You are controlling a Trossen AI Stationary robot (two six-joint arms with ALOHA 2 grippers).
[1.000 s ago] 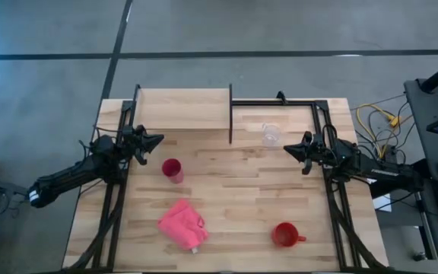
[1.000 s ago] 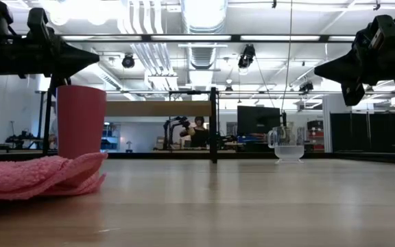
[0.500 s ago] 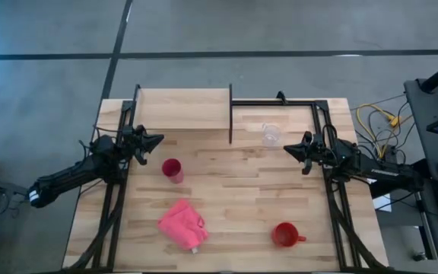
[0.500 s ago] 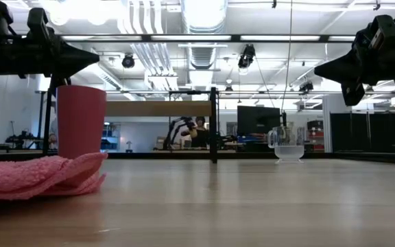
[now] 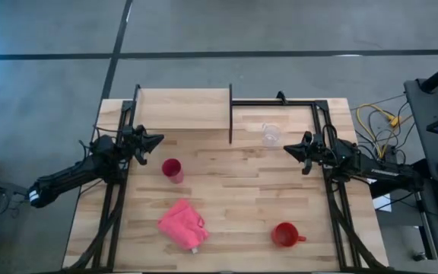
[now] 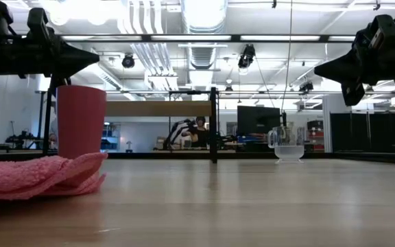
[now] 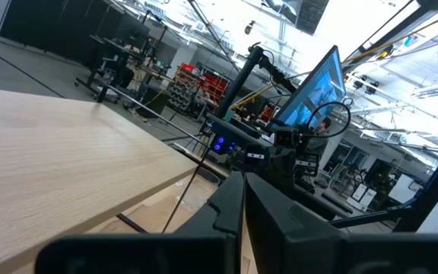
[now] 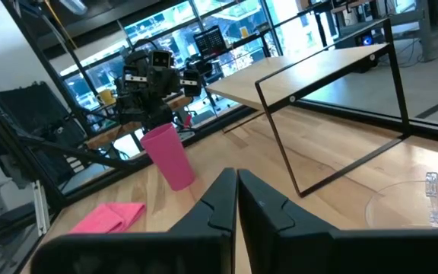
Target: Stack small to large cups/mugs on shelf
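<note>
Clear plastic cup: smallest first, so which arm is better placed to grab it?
Probably the right. The clear plastic cup stands just beside the right gripper, with its fingers together. The left gripper is across the table beyond the shelf post, nearer the pink tumbler.

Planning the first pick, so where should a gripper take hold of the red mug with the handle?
Grip the red mug by its open rim from above, on the wall opposite the handle. It stands upright, and the handle points toward the right edge of the table.

Light wooden shelf (image 5: 182,108), clear plastic cup (image 5: 271,135), soft pink cloth (image 5: 181,224).
</note>
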